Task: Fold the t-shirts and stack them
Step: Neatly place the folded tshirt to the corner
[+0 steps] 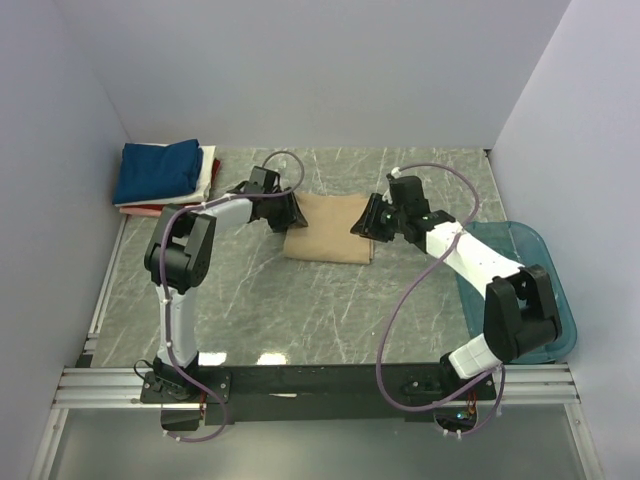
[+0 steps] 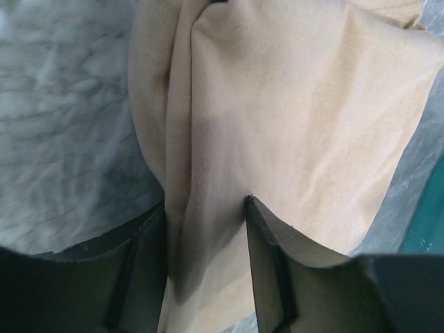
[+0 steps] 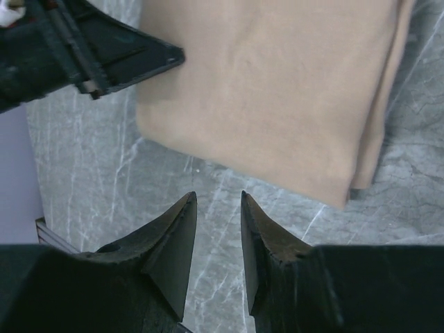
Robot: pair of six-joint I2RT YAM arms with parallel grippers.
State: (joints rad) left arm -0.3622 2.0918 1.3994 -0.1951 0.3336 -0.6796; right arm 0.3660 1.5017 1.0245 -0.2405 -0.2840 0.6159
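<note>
The left gripper pinches a raised fold of the tan folded cloth t-shirt. The right gripper hangs just beside its edge over the grey marble table, jaws narrow, nothing between them

Quick look at where we're at: both our arms reach in toward the middle from their bases at the near edge. Our left arm rises, folds at the elbow and stretches right. Our right arm elbows out to the right and reaches back left. The grippers face each other, near but apart. The left gripper has a fold of the tan t-shirt between its jaws, cloth touching both fingers; can't tell if it's really clamped. The right gripper has its jaws slightly parted, gripping nothing.
</note>
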